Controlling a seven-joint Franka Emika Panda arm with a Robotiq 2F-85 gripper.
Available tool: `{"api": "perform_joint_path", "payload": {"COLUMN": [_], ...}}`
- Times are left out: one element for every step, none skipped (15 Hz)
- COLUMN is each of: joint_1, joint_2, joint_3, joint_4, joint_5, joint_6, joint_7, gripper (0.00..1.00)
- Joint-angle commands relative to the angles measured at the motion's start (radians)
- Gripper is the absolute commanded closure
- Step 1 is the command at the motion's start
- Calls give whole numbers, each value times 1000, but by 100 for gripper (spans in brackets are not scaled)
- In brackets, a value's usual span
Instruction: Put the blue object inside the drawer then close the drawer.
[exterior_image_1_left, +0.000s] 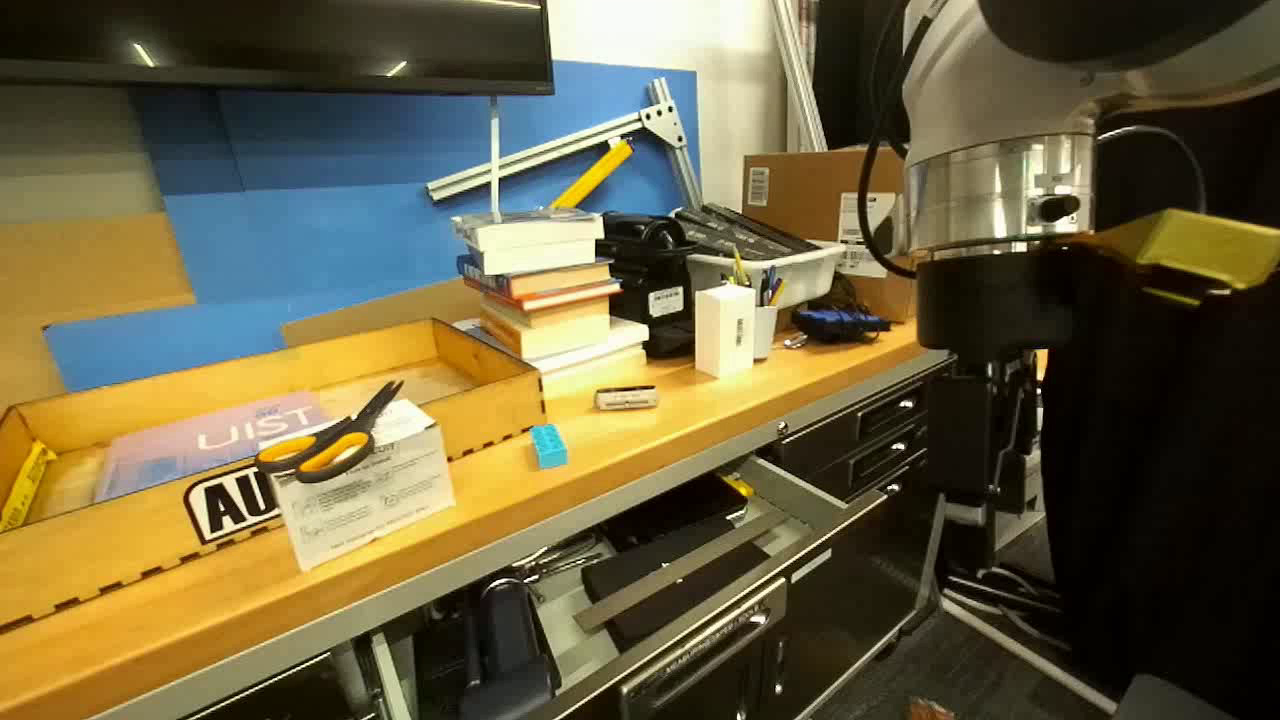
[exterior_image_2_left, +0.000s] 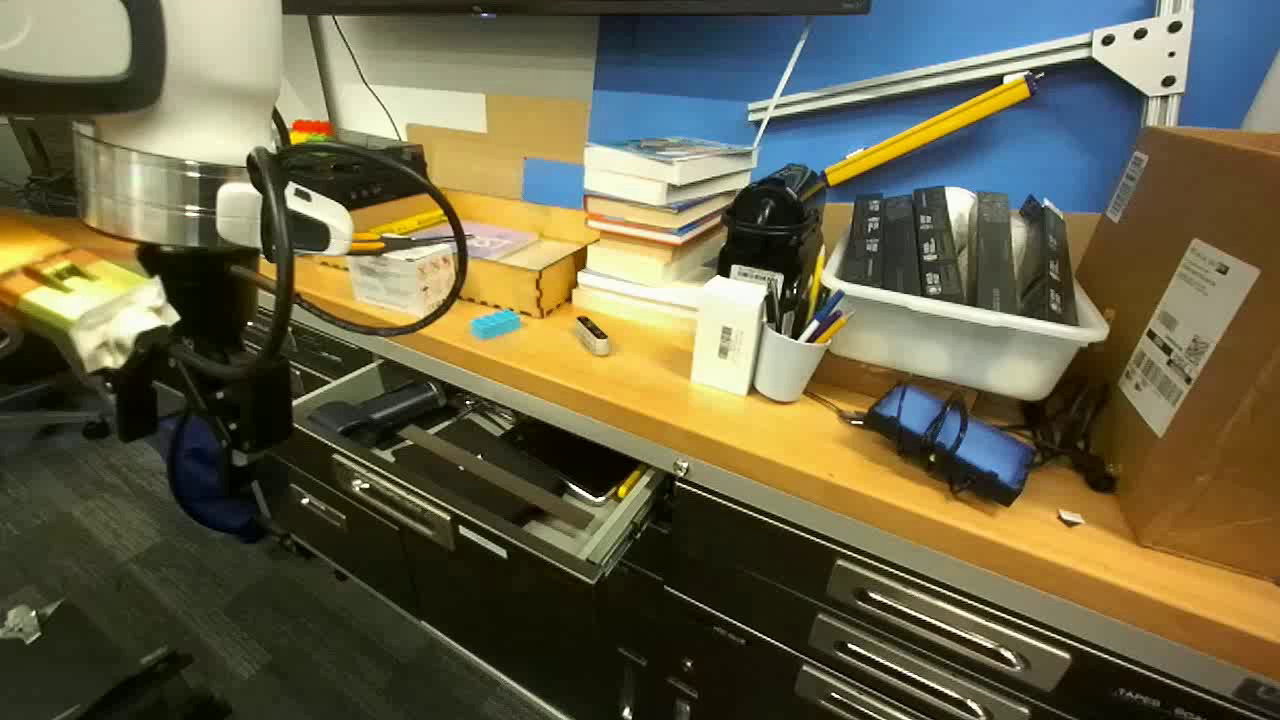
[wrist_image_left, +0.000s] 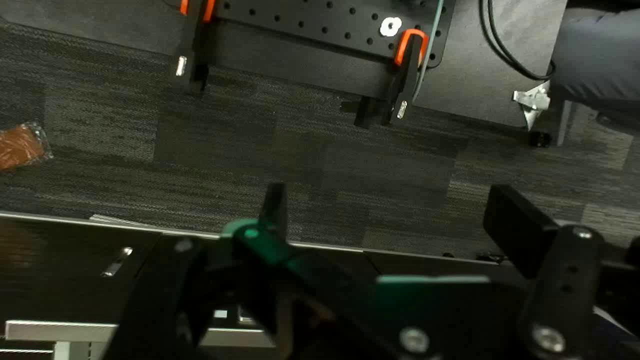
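The blue object (exterior_image_1_left: 549, 446) is a small light-blue block lying on the wooden bench top near its front edge; it also shows in an exterior view (exterior_image_2_left: 496, 323). The drawer (exterior_image_1_left: 700, 652) below it is pulled open, with its front also in an exterior view (exterior_image_2_left: 500, 530). It holds black flat items, a metal strip and a dark tool. My gripper (exterior_image_2_left: 190, 430) hangs in front of the bench, pointing down, apart from the block and drawer. In the wrist view the gripper (wrist_image_left: 395, 220) is open and empty above the floor. The block is out of the wrist view.
A white box with scissors (exterior_image_1_left: 330, 445) and a wooden tray (exterior_image_1_left: 490, 410) stand beside the block. A small grey item (exterior_image_1_left: 626, 398), a book stack (exterior_image_1_left: 550, 310) and a white box (exterior_image_1_left: 725, 330) are nearby. The wrist view shows a black table with orange clamps (wrist_image_left: 412, 45).
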Motion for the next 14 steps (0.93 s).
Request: {"api": "perform_joint_path", "payload": {"joint_1": [-7, -7, -7, -7, -7, -7, -13, -7, 3, 16, 24, 25, 24, 19], "joint_2": [0, -1, -1, -1, -1, -1, 26, 66, 101, 153, 206, 247, 296, 352], "joint_3": [7, 7, 7, 7, 7, 7, 20, 40, 57, 86, 113, 139, 167, 197], "joint_4": [3, 4, 4, 4, 4, 4, 24, 57, 82, 122, 162, 191, 230, 272], "joint_5": [4, 4, 4, 4, 4, 4, -2, 1, 3, 1, -4, -20, -37, -63], "joint_6": [-4, -4, -4, -4, -4, -4, 21, 85, 144, 222, 285, 343, 387, 431], "joint_7": [-3, -3, -3, -3, -3, -3, 25, 50, 65, 88, 108, 127, 152, 185], "gripper": [0, 0, 0, 0, 0, 0, 0, 0, 0, 0, 0, 0, 0, 0]}}
